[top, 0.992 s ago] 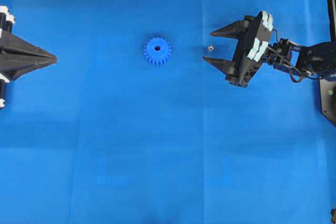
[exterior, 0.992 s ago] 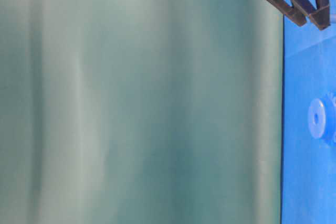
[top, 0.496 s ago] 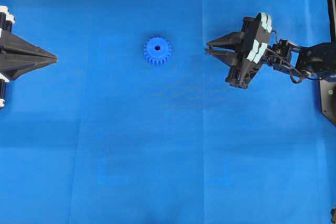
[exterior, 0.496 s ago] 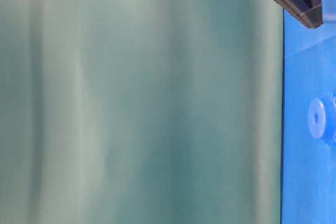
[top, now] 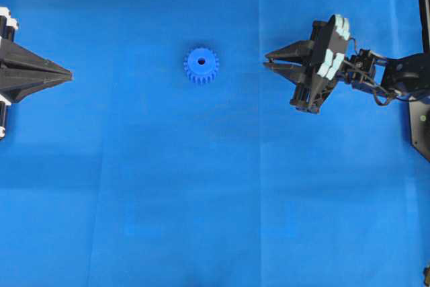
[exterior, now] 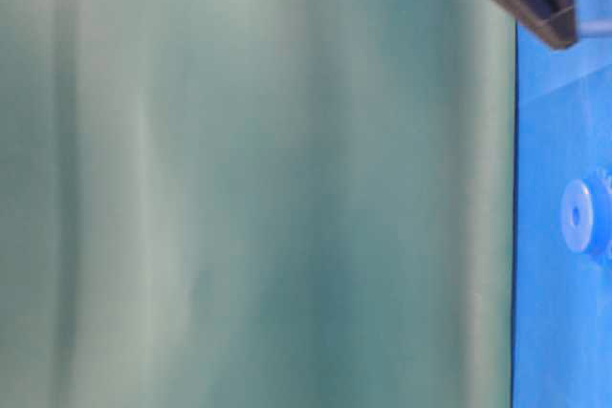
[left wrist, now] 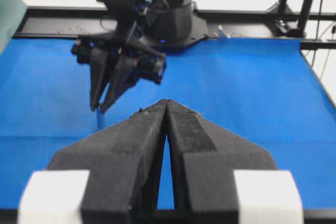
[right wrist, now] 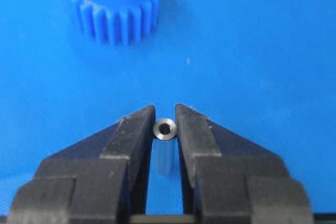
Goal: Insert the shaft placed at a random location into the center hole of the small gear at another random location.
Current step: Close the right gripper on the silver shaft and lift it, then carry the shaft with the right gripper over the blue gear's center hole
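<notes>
We see the shaft (right wrist: pixel 165 128) pinched upright between the fingertips of the right gripper (right wrist: pixel 165 129), its hollow silver end facing the wrist camera, the two black fingers (right wrist: pixel 134 129) pressed against its sides and nearly together. Ahead of those tips, well apart, sits the small gear (top: pixel 201 66) on the blue table cover (top: pixel 215 199), teeth outward, the center hole (top: pixel 201 62) facing up and unfilled. Far beyond the gear, at the opposite edge, we find the left gripper (left wrist: pixel 166 106) with its jaws pressed together, gripping nothing
</notes>
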Robot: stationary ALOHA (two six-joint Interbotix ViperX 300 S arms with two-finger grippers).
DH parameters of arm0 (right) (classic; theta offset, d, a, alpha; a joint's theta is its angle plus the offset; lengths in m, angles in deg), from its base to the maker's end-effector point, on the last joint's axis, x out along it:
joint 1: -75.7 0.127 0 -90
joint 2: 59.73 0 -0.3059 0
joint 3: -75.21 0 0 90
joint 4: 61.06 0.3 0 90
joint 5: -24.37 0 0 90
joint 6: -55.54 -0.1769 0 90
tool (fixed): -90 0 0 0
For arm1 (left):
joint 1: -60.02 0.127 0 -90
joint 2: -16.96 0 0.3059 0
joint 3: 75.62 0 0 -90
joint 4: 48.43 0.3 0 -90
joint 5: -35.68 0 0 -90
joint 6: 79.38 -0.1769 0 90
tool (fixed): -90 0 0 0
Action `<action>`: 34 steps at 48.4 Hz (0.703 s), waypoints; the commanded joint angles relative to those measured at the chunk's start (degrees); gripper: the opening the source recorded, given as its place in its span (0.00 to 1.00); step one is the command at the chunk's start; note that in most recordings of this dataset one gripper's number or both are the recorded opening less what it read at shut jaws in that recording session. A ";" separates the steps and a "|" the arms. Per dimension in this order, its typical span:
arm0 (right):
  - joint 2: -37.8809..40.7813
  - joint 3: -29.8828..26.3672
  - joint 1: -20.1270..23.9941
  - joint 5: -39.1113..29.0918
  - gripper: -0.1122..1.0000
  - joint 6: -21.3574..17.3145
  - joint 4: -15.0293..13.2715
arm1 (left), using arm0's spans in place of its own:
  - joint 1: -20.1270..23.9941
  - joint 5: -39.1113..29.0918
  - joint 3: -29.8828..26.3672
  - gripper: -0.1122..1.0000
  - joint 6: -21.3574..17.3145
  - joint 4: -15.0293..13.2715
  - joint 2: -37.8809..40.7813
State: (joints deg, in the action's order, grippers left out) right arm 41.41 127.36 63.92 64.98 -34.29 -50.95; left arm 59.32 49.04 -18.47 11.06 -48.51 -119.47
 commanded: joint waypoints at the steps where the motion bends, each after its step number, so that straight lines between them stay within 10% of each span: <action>1: -5.36 -0.53 0.09 -2.46 0.13 0.62 -0.09 | -0.09 0.26 -0.53 0.10 0.00 0.09 0.18; 34: -12.83 -1.41 0.18 -9.76 0.13 2.90 0.00 | -0.09 0.18 -0.53 0.10 0.00 0.09 0.18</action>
State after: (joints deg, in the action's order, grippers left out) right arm 29.02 127.36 64.01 55.04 -31.48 -50.95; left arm 59.32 48.95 -18.38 11.06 -48.51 -119.47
